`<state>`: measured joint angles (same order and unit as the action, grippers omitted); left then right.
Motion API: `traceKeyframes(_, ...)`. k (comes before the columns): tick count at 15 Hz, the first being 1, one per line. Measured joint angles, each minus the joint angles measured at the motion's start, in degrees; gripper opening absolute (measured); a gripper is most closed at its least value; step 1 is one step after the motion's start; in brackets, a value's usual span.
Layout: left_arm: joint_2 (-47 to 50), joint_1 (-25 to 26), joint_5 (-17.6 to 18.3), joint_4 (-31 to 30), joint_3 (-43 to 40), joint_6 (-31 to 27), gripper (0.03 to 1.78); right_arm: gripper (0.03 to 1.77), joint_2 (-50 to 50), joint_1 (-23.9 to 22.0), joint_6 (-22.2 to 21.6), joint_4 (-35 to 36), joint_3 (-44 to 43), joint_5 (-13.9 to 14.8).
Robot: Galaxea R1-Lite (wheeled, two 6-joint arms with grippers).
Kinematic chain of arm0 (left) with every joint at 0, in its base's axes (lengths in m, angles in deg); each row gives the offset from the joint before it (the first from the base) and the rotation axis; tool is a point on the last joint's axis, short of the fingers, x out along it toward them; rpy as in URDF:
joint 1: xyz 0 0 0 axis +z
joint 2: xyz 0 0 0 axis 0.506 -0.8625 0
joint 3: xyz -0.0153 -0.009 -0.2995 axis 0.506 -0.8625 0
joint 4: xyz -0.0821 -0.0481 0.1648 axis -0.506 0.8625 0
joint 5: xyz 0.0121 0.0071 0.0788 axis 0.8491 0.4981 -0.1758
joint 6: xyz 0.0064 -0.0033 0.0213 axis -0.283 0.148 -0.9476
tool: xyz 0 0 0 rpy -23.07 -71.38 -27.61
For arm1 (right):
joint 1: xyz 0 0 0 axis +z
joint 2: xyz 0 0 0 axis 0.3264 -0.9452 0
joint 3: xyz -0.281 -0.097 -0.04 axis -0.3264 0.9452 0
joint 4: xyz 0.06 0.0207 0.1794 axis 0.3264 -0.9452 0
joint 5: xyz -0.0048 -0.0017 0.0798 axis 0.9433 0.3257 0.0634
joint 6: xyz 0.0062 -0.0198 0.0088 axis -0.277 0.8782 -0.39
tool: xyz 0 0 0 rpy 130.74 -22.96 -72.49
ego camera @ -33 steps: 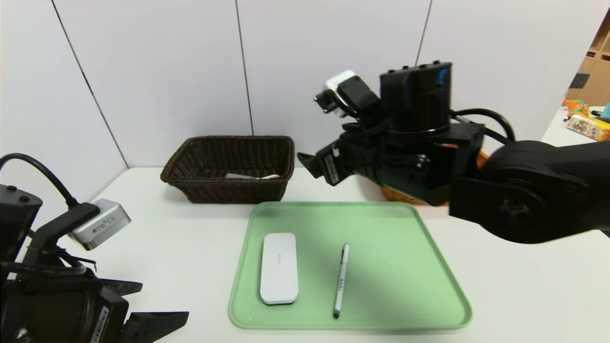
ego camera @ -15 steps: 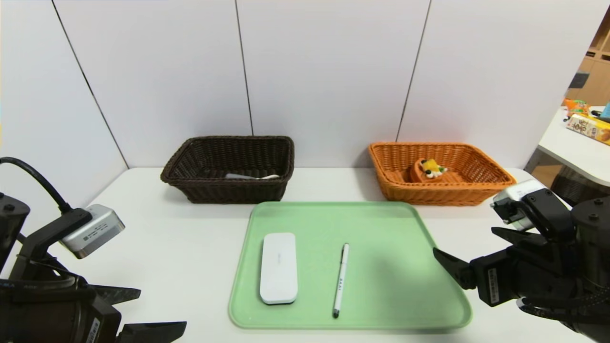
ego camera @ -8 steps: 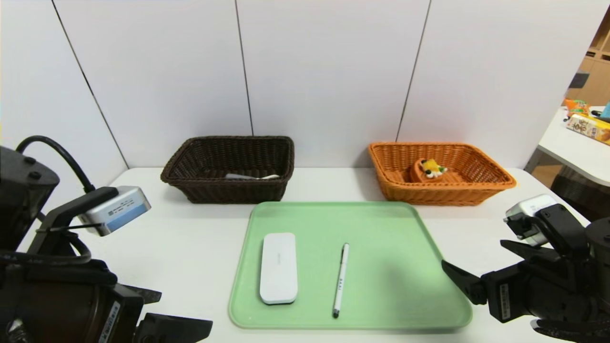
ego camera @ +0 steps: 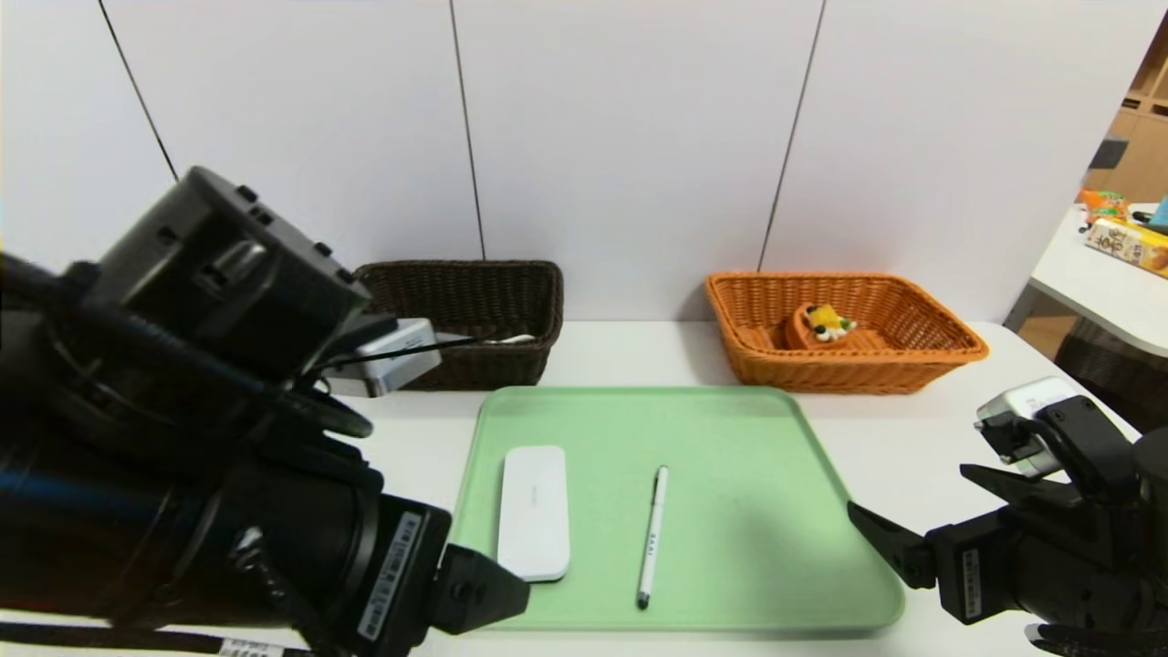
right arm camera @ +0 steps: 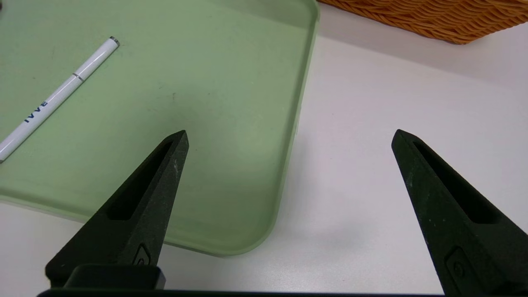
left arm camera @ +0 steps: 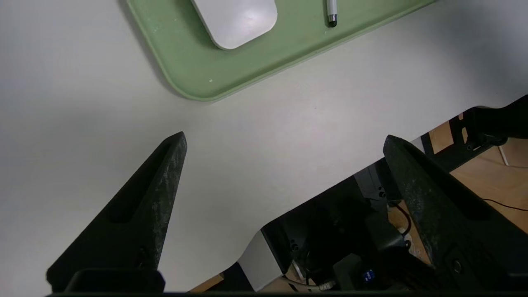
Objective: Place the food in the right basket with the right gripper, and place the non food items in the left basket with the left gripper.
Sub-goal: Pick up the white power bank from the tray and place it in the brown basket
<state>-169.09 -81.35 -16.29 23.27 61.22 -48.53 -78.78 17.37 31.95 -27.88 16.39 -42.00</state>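
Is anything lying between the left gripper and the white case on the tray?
Nothing visible does. The left gripper is open over bare table by the green tray's near corner, and the white case lies flat just inside that corner. The pen lies apart, on the case's far side.

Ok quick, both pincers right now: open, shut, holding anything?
Left pincer: open, empty, above the table edge near the tray's corner.
Right pincer: open, empty, over the tray's other edge.
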Motion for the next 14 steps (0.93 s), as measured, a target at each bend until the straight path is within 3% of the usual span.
traceKeyframes(6, -11.93, -0.91, -0.59, 6.08, 11.35, 5.51, 1.69, 1.69, 1.13, 0.21, -0.48, 0.00, 1.18, -0.07)
traceKeyframes(14, -21.64, 3.13, -4.83, 7.39, 16.23, 6.91, 1.69, 1.69, 2.39, 0.32, -0.50, -0.02, 2.78, -0.16)
